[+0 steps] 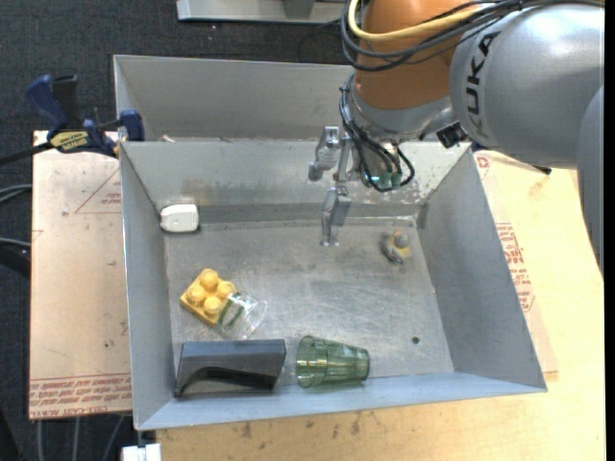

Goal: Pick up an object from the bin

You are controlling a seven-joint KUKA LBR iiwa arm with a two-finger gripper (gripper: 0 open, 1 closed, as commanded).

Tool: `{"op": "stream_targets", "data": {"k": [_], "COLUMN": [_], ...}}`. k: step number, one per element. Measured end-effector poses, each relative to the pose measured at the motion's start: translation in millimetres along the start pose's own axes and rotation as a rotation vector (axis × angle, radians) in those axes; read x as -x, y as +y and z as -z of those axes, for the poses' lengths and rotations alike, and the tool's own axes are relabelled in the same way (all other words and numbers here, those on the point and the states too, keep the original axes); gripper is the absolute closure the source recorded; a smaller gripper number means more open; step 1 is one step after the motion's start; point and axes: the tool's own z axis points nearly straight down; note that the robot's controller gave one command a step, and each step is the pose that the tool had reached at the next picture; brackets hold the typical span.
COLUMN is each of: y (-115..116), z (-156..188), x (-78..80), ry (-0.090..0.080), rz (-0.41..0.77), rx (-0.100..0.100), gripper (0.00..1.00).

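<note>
Hanging tip-down over bare bin point(317, 281) floor, prob. for a straight drop, the gripper point(330, 236) (open or clenched: can't tell) has a small yellowish lump point(396, 248) near it; yellow block point(207, 294) & green cup point(332, 363) lie well apart.

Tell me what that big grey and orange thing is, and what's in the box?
That is a robot arm, reaching in from the right. The camera looks down into a grey metal bin. On its floor lie a small white thing, a yellow toy brick beside a clear plastic piece, a black wedge, a green cup on its side and a tiny grey-yellow bit. The arm's thin tip hangs over bare floor near the back. Its job is picking one up; nothing is lifted yet.
</note>
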Motion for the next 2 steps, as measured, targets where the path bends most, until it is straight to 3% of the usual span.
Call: {"op": "stream_targets", "data": {"k": [1, 2], "y": [-0.3, 0.6], "z": [5.2, -42.4], "x": [1.3, 2.7], "ry": [-0.008, -0.016], "rz": [-0.001, 0.021], "rx": [0.001, 0.001], "gripper": [0.00, 0.00]}}
